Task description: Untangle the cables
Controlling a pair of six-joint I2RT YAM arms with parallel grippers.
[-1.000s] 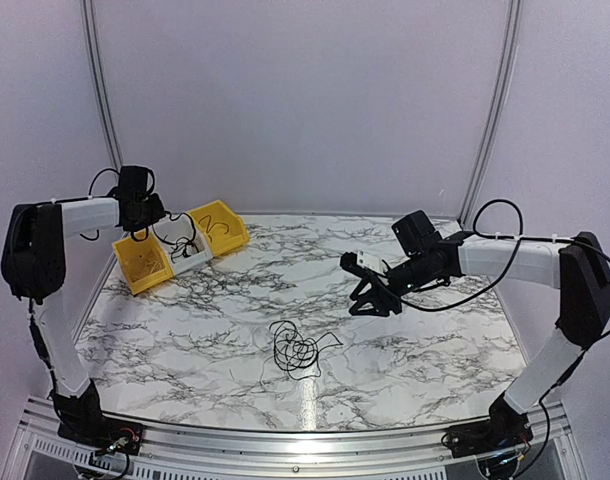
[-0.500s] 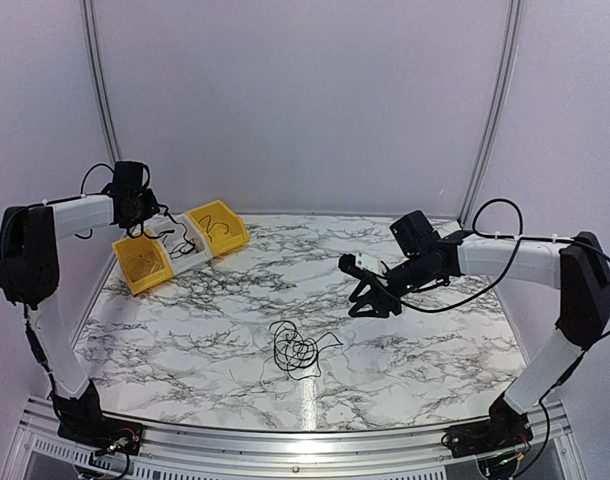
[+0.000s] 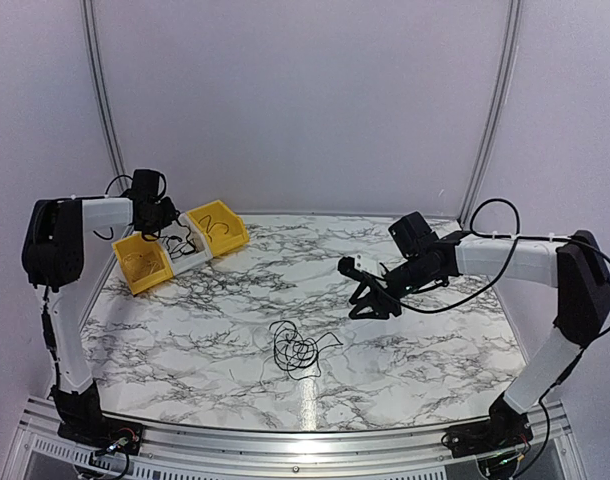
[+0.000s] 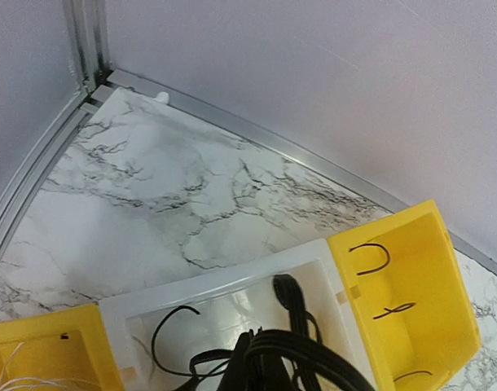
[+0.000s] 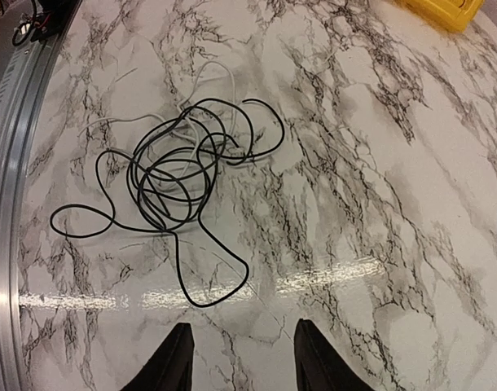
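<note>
A tangle of thin black cables (image 3: 297, 348) lies in loose loops on the marble table, near the front middle. It fills the upper left of the right wrist view (image 5: 173, 167). My right gripper (image 3: 370, 292) hovers right of and behind the tangle, open and empty (image 5: 242, 352). My left gripper (image 3: 157, 215) is over the white bin (image 3: 192, 257) at the back left. It looks shut on a black cable (image 4: 288, 295) that hangs down into that bin (image 4: 232, 275).
Two yellow bins flank the white bin: the left one (image 3: 140, 265) holds pale wires (image 4: 20, 376); the right one (image 3: 221, 228) holds thin black cable pieces (image 4: 371, 259). A metal rail (image 3: 285, 432) runs along the table's front edge. Straight wall rails stand behind.
My left gripper has moved right, toward the white bin, with the cable still hanging from it. My right gripper has barely moved. The tangle has not moved.
</note>
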